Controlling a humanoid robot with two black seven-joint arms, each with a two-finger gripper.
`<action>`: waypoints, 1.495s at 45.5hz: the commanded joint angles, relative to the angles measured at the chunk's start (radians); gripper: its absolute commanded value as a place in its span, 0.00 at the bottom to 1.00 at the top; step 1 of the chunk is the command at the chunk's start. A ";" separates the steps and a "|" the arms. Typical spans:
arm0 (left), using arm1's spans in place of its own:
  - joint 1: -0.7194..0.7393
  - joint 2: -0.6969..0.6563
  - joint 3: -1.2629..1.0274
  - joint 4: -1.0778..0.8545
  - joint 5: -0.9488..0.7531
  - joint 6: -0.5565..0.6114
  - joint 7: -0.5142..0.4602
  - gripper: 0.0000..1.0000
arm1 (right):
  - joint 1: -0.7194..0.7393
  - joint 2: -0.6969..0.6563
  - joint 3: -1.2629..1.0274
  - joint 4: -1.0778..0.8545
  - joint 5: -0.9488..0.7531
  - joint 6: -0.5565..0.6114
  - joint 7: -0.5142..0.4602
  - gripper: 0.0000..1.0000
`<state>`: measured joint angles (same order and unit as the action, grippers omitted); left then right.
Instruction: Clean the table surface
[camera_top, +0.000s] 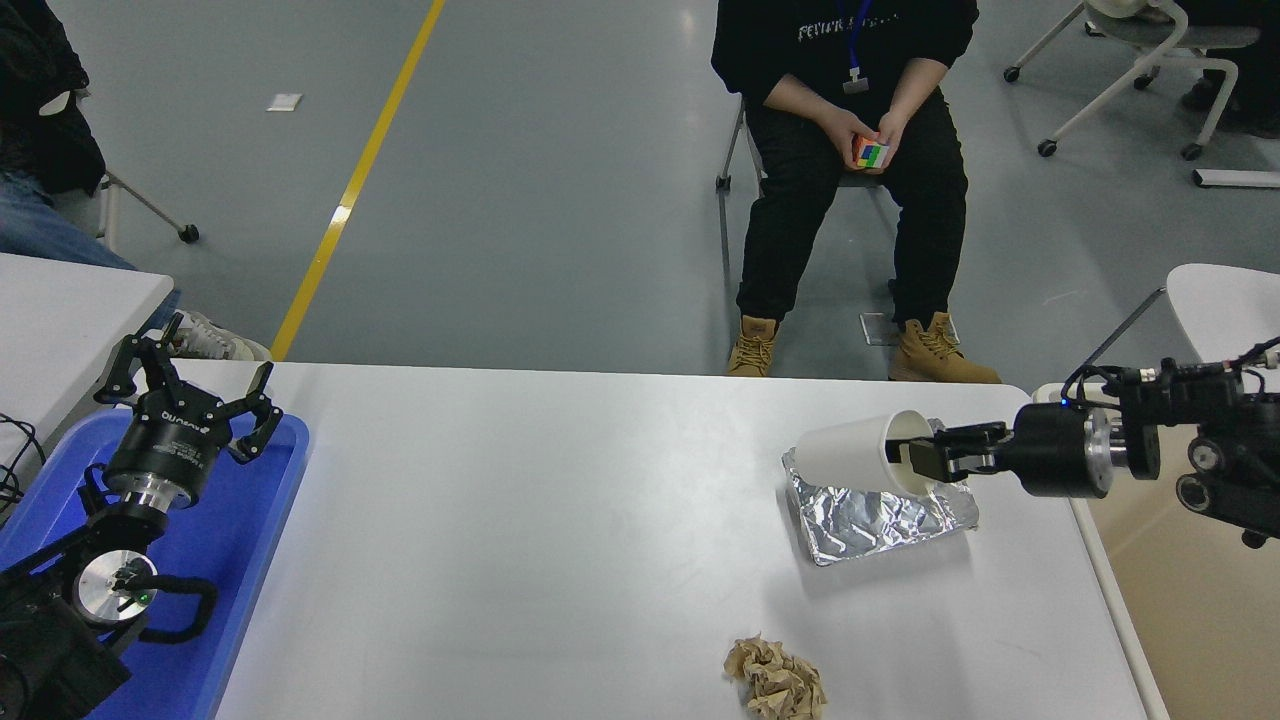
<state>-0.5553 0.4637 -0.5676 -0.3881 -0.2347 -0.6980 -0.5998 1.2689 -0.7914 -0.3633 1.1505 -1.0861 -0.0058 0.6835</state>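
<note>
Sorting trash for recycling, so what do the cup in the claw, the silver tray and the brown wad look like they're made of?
Cup: matte white, probably paper. Tray: aluminium foil, shiny and creased. Wad: crumpled brown paper, dull, sharply wrinkled.

Bright, even overhead light; sharp focus, soft shadows, mild floor glare.

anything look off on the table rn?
Right gripper holds a white paper cup sideways by its rim, over the back part of the crumpled foil tray. A crumpled brown paper wad lies loose near the table surface front edge. No spills.
</note>
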 joint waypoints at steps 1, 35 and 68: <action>0.000 0.000 0.000 0.000 0.000 0.000 0.000 1.00 | 0.015 -0.037 0.110 -0.015 0.207 0.004 0.016 0.00; 0.000 0.000 0.000 0.000 0.000 0.000 0.000 1.00 | -0.131 0.101 0.124 -0.986 0.723 0.264 -0.159 0.00; 0.000 0.000 0.000 0.000 0.000 0.000 0.000 1.00 | -0.365 0.104 0.127 -1.115 0.710 0.251 -0.545 0.00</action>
<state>-0.5553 0.4634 -0.5676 -0.3882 -0.2347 -0.6980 -0.5998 0.9817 -0.6892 -0.2346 0.0628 -0.3688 0.2488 0.2404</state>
